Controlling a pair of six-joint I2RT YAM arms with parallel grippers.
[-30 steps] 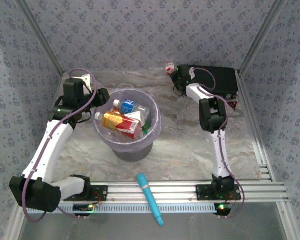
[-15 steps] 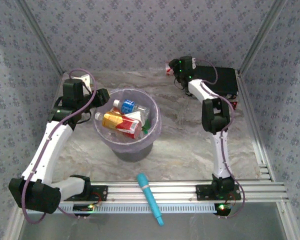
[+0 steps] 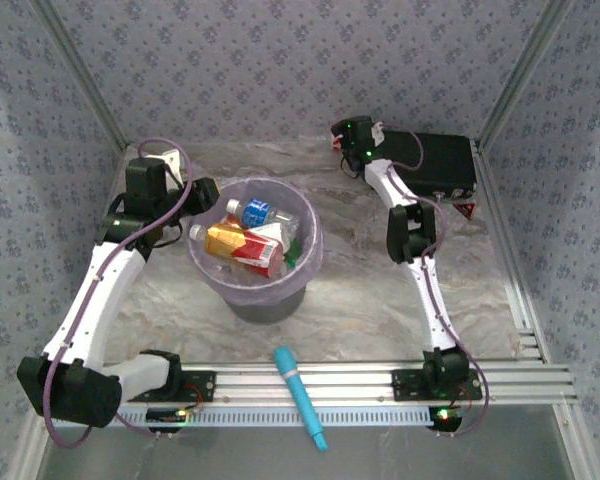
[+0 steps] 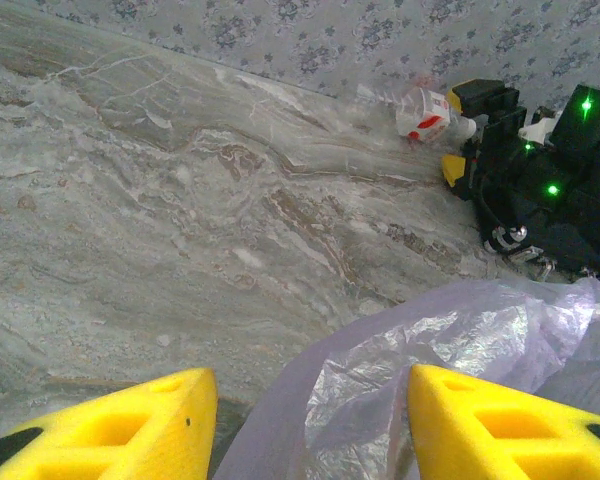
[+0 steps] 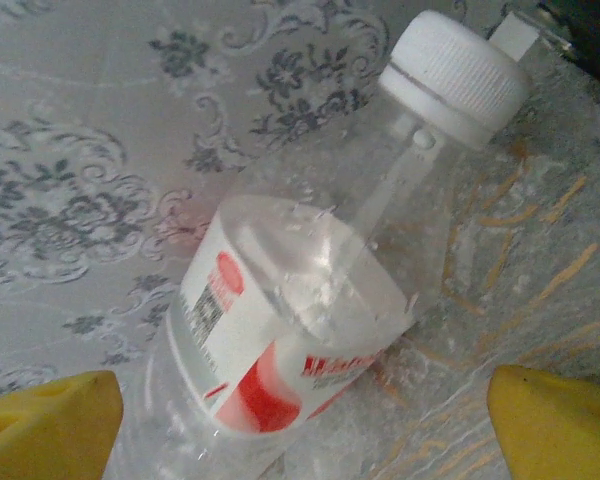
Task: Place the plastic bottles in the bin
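Centre and right of the grey marble-patterned table (image 3: 360, 290): bare, with a wide lane between the round translucent lilac bin (image 3: 310, 262) and the right arm (image 3: 420, 270). Bin mouth is open from above, plastic bottles (image 3: 242, 243) piled inside. Left gripper (image 4: 313, 400) straddles its left rim.

Back right is tight: flat black rectangular case (image 3: 445, 165) beside the patterned wall (image 3: 280, 70). Clear white-capped bottle (image 5: 280, 340) lies against that wall. Right gripper (image 5: 305, 400) is spread wide around it, with room either side.

Teal stick-shaped tool (image 3: 300, 397) crosses the near rail (image 3: 380, 380).
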